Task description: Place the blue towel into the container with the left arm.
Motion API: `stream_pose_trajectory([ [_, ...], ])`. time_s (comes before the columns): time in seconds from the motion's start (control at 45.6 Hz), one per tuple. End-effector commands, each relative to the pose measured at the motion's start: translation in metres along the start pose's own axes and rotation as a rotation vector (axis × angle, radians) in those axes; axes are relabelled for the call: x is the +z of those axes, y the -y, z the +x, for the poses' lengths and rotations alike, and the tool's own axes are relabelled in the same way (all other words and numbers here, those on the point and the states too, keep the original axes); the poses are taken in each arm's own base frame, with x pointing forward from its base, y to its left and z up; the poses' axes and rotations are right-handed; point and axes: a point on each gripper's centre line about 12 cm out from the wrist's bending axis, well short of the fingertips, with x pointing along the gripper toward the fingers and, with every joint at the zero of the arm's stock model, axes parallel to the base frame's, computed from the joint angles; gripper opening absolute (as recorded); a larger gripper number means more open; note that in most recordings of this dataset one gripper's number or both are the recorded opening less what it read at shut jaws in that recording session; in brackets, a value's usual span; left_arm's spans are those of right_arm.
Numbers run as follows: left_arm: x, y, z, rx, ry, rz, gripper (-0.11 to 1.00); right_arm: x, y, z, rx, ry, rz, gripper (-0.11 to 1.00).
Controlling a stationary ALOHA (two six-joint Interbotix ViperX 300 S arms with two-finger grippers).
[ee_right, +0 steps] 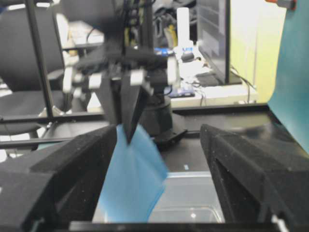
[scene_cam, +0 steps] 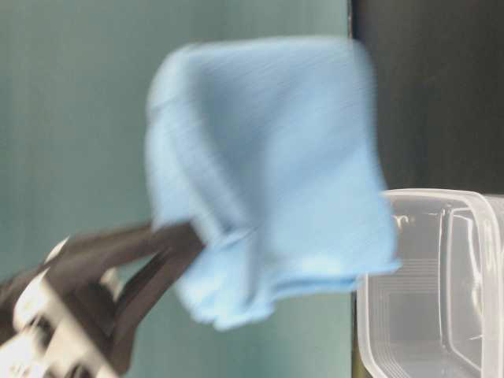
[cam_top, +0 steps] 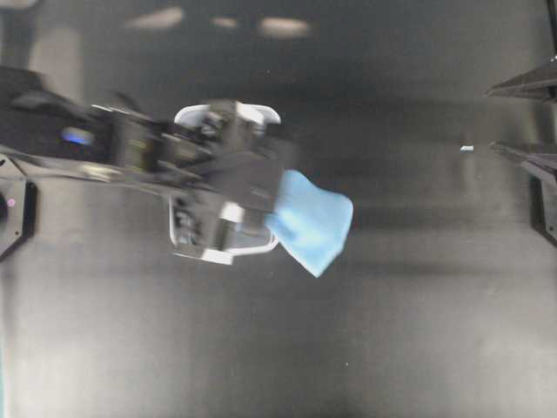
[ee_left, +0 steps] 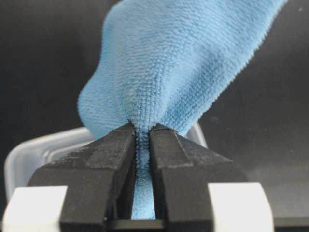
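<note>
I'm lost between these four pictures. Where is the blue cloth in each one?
Overhead: the blue towel sits just right of centre, sticking out from the left gripper.
Table-level: fills the middle, above and left of the container.
Left wrist: top centre, pinched between black fingers.
Right wrist: lower left of centre, hanging over the container.
Shared landmark: the clear container.

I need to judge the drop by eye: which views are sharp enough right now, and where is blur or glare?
Left wrist view: sharp, the fingers pinch the towel clearly. Table-level view: the towel is smeared by motion, the tub reads fine. Overhead view: the left arm is blurred, with lamp glare on the table. Right wrist view: soft throughout.
</note>
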Motion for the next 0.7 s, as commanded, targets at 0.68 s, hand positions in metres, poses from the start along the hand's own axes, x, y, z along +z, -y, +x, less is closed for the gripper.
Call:
stream_pose_trajectory([
  [0.68,-0.08,-0.023,-0.001,0.064,-0.066,-0.165,0.06,0.008,0.0,0.0,0.0,0.044,0.003,0.69],
])
